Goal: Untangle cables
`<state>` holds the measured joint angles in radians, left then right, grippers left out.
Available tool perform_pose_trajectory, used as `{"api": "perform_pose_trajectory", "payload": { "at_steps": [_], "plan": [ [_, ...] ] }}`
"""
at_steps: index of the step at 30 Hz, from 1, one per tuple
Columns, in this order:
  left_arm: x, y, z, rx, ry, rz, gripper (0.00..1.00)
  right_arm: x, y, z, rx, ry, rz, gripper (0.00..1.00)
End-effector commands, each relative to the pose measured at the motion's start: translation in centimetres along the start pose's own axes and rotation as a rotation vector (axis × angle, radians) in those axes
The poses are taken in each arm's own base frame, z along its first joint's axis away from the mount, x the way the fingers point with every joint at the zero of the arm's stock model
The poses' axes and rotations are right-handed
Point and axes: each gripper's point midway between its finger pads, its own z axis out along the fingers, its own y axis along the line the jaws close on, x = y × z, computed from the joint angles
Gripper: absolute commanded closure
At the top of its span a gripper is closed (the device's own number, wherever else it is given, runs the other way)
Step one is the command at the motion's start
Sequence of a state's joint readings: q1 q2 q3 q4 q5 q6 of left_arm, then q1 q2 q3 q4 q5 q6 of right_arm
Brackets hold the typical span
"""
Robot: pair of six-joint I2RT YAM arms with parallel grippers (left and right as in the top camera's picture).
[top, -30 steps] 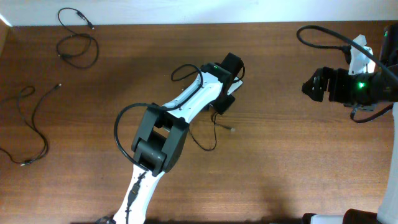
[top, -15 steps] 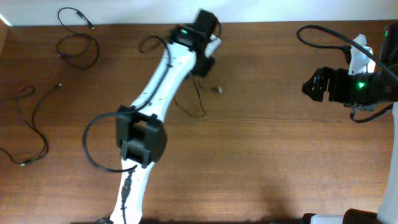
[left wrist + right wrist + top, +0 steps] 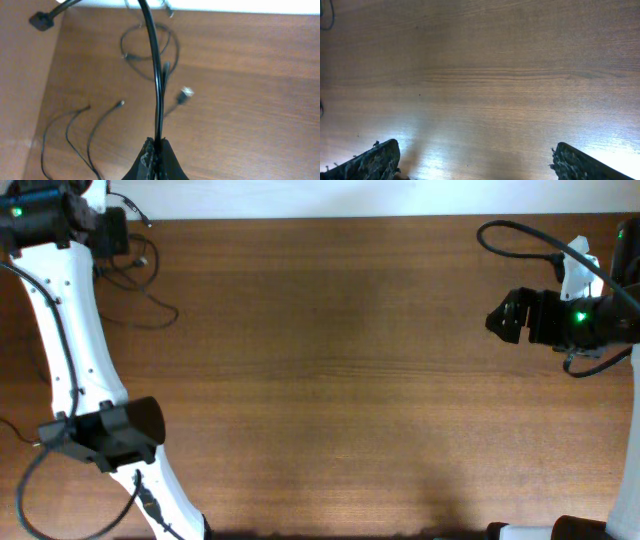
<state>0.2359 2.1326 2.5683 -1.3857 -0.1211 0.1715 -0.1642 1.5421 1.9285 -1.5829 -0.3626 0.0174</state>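
A brown wooden counter. The left fingers pinch shut on one black cable, and the other cables lie just beyond them. Its dangling plug could well snag that coil and retangle things. The right fingers gape empty.

Cables on table, far-left corner

A thin black held cable rises taut toward 12 o'clock from the left end effector, which is pinched on it. A silvery plug sits at its 2 o'clock. A looped cable lies flat beyond, and thin cords trail at 8 o'clock
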Motion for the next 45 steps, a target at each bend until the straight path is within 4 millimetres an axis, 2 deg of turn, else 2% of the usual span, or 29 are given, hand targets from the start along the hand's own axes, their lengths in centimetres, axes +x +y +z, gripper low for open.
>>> {"api": "perform_pose_trajectory", "payload": {
  "at_steps": [1,2,3,4,7,8,10,12,14,16,18,20,21,22,25,26,27,28,30,32,36,38,44,45],
  "plan": [
    [4.4,3.2,5.8,-0.076,0.152,-0.048,1.0,-0.1,-0.4,0.0,0.011,-0.001,-0.004,0.01],
    [5.4,3.6,7.3,-0.091,0.178,-0.052,1.0,-0.1,-0.3,0.0,0.011,-0.001,-0.005,0.01],
    [7.9,4.3,10.4,-0.122,0.236,-0.045,1.0,-0.1,-0.4,0.0,0.011,-0.001,-0.004,0.01],
    [10.1,5.0,12.7,-0.16,0.276,-0.048,1.0,-0.1,-0.3,0.0,0.011,-0.001,-0.004,0.01],
    [14.7,5.6,16.7,-0.17,0.336,-0.027,1.0,-0.1,-0.4,0.0,0.011,-0.001,-0.004,0.01],
    [15.9,5.9,17.5,-0.173,0.348,-0.037,0.93,-0.1,-0.4,0.0,0.011,-0.001,-0.004,0.01],
    [17.4,6.6,18.4,-0.181,0.36,-0.057,0.01,-0.1,-0.4,0.0,0.011,-0.001,-0.004,0.01],
    [17.4,7.0,18.3,-0.185,0.358,-0.064,0.01,-0.1,-0.3,0.0,0.011,-0.001,-0.004,0.01],
    [15.8,7.1,17.5,-0.185,0.322,-0.066,0.01,-0.2,-0.4,0.0,0.011,-0.004,-0.006,0.01],
    [12.9,6.5,15.8,-0.133,0.245,-0.077,0.01,-0.2,-0.4,0.1,0.011,-0.006,-0.006,0.01],
    [8.7,6.2,11.8,-0.077,0.11,-0.09,0.01,-0.2,-0.4,0.1,0.011,-0.006,-0.006,0.01],
    [4.9,6.5,6.4,-0.056,-0.04,-0.099,0.01,-0.3,-0.4,0.1,0.011,-0.007,-0.006,0.01],
    [3.4,6.2,3.0,-0.032,-0.123,-0.098,0.01,-0.4,-0.4,0.1,0.011,-0.01,-0.008,0.01],
    [1.3,5.4,-3.7,0.019,-0.277,-0.089,0.01,-0.7,-0.3,0.0,0.01,-0.025,-0.013,0.01],
    [-0.1,3.3,-11.7,0.127,-0.459,-0.079,0.0,-1.0,-0.2,-0.5,0.011,-0.053,-0.025,0.01],
    [-0.3,2.5,-13.7,0.173,-0.502,-0.09,0.01,-0.9,0.0,-0.8,0.01,-0.064,-0.04,0.01],
    [-0.5,1.1,-16.4,0.253,-0.561,-0.076,0.01,-0.6,0.5,-2.1,0.011,-0.101,-0.095,0.01],
    [-0.4,0.7,-17.6,0.269,-0.584,-0.067,0.01,-0.3,0.8,-3.1,0.014,-0.131,-0.123,0.01],
    [-0.3,0.7,-18.6,0.262,-0.605,-0.063,0.01,0.8,1.7,-5.9,0.03,-0.215,-0.166,0.01],
    [-0.3,0.7,-18.6,0.261,-0.604,-0.063,0.01,2.0,2.3,-8.2,0.046,-0.288,-0.19,0.01],
    [-0.3,0.7,-18.6,0.262,-0.603,-0.064,0.01,3.7,3.3,-11.0,0.053,-0.382,-0.223,0.01],
    [-0.3,0.7,-18.6,0.262,-0.603,-0.064,0.01,4.5,3.4,-11.3,0.053,-0.38,-0.222,0.01],
    [-0.3,0.7,-18.6,0.262,-0.603,-0.064,0.01,7.5,3.0,-10.1,0.043,-0.243,-0.17,0.01],
    [-0.3,0.7,-18.6,0.262,-0.603,-0.064,0.01,7.5,3.0,-10.1,0.045,-0.241,-0.17,0.01]
  ]
}}
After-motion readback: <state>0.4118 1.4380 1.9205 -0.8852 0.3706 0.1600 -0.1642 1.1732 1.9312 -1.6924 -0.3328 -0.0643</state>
